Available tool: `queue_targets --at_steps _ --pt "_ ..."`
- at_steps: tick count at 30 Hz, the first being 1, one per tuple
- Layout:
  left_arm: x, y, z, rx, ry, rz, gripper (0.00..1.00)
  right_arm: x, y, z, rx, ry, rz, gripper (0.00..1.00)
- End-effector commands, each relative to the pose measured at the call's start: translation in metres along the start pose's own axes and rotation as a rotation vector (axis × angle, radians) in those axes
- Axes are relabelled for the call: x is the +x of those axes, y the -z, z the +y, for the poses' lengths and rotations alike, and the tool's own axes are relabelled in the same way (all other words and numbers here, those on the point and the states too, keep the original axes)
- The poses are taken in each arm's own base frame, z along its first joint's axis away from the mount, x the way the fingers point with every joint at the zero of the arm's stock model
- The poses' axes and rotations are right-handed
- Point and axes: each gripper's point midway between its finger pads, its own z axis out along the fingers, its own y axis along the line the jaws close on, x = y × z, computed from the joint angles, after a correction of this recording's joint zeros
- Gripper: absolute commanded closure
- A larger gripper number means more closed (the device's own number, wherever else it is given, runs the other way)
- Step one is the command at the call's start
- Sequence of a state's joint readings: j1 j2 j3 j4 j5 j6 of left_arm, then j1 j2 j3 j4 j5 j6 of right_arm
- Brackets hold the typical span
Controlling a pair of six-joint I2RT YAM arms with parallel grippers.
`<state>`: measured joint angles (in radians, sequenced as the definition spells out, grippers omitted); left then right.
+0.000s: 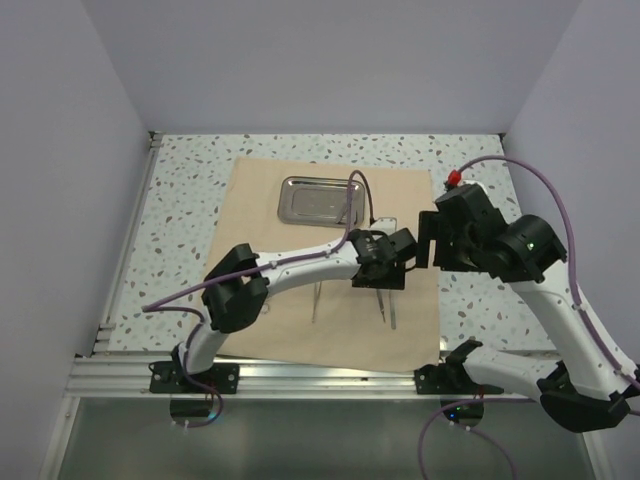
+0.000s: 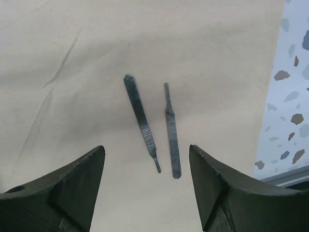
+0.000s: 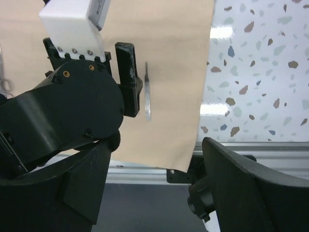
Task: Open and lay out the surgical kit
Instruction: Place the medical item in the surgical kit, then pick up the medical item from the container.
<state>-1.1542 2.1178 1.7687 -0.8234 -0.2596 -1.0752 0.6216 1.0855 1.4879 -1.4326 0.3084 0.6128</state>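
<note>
**Q:** L side status?
**Op:** I've got the left end effector (image 2: pixel 146 153) open, fingers spread wide, nothing btwn them. It hangs over the near-right part of the cloth wrap (image 2: pixel 72 43), pointing down at it.

**Q:** What's under it?
**Op:** I see two slim silver instruments (image 2: pixel 141 121) lying flat on the cloth wrap. They're side by side, head-to-tail, close but not touching. There's a third thin silver piece (image 1: pixel 316 300) on the cloth wrap too, left of that pair and apart from it. Can't tell what type it is.

**Q:** R side?
**Op:** My right end effector (image 3: pixel 154 159) is also open and empty. It's held above the cloth wrap's right edge, near the left one but not touching it.

**Q:** Rest of the kit?
**Op:** The cloth wrap is spread flat as one big sheet on the speckled desk (image 1: pixel 190 190). The steel tray (image 1: pixel 320 200) sits on its far part, a bit left of centre, well apart from the instruments.
</note>
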Motion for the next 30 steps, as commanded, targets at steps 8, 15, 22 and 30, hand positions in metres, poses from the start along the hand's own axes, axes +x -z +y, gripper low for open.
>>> queue_targets --at_steps 8,15,22,30 --pt "-0.145 0.043 0.047 0.046 -0.028 -0.246 0.29 -0.068 0.038 0.002 -0.01 -0.092 -0.256 0.07" --pt "-0.222 0.001 0.08 0.002 -0.107 -0.276 0.32 -0.08 0.026 0.012 0.018 -0.104 -0.242 0.07" --pt "-0.265 -0.045 0.096 0.051 -0.079 -0.271 0.39 -0.085 0.012 0.014 0.071 -0.094 -0.22 0.07" --pt "-0.24 -0.074 0.098 0.078 -0.086 -0.19 0.54 -0.088 -0.003 0.016 0.119 -0.081 -0.199 0.07"
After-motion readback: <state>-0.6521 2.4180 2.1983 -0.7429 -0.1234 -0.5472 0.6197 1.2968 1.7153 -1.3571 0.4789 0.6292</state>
